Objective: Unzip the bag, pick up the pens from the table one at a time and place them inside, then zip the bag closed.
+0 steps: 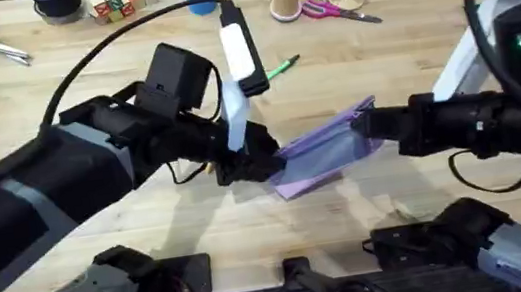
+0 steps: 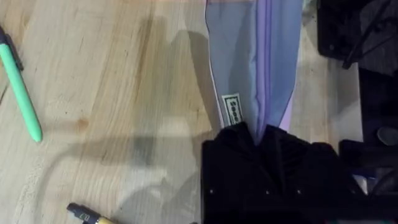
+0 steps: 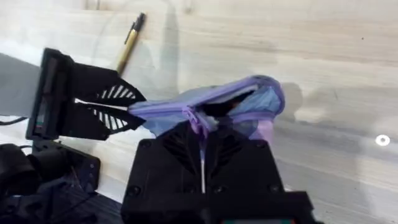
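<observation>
Two pens: both lay on table [image 1: 49, 73], green pen [image 2: 22, 93] and yellow pen [image 3: 129, 42], unpacked.
Left gripper [image 1: 265, 163]: clamped on bag [image 1: 326, 147] end.
Right gripper [image 1: 365, 132]: pinching zipper, mouth partly open.

- The left arm [image 1: 53, 178] fills the left of the overhead view: black links with a grey band and a boxy black wrist block.
- A thin black cable [image 1: 115, 39] arcs above it across the upper left.
- The left gripper [image 1: 248, 163] is black; a white piece stands just above it.
- The right arm [image 1: 469, 123] is a black tube at mid-right, with a white section and a green light at the upper right.
- The right gripper [image 3: 202, 155] is black, with small screws on its body.
- Ribbed slots mark the left gripper's fingers [image 3: 109, 106].
</observation>
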`<state>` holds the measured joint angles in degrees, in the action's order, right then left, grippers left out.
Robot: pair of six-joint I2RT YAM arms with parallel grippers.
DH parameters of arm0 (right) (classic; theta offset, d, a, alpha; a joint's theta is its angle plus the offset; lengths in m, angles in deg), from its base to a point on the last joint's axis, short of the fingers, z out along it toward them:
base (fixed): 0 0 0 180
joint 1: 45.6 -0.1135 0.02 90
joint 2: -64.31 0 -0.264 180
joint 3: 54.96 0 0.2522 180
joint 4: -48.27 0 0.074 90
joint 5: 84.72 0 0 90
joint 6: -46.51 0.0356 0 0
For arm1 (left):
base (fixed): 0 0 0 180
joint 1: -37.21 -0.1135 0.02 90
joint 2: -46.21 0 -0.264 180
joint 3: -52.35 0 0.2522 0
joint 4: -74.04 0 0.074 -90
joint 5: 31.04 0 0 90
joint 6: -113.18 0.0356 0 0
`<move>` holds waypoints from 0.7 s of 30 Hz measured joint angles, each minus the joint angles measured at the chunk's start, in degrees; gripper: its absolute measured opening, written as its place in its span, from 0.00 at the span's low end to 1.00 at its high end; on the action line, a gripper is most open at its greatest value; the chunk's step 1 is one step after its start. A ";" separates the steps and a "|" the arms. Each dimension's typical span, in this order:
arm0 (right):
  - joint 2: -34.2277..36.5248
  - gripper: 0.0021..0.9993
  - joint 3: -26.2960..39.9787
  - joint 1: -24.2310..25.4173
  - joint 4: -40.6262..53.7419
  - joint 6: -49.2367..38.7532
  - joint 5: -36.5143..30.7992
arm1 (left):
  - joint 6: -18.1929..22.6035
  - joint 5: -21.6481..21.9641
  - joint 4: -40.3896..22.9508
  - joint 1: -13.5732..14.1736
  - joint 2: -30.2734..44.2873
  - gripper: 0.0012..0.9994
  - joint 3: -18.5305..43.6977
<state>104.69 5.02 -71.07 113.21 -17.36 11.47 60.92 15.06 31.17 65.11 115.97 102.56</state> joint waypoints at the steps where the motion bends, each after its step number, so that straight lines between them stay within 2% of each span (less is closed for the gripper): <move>1: 0.00 0.03 0.23 -0.02 0.05 0.00 0.00 | 0.00 -0.04 0.00 0.00 0.00 0.04 0.04; 21: 0.24 0.03 3.58 -0.24 0.74 -0.63 -2.51 | 0.00 -1.31 0.55 0.04 -0.02 0.04 0.90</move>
<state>104.93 8.60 -71.31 113.95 -18.00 8.96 60.92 13.75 31.72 65.15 115.95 103.45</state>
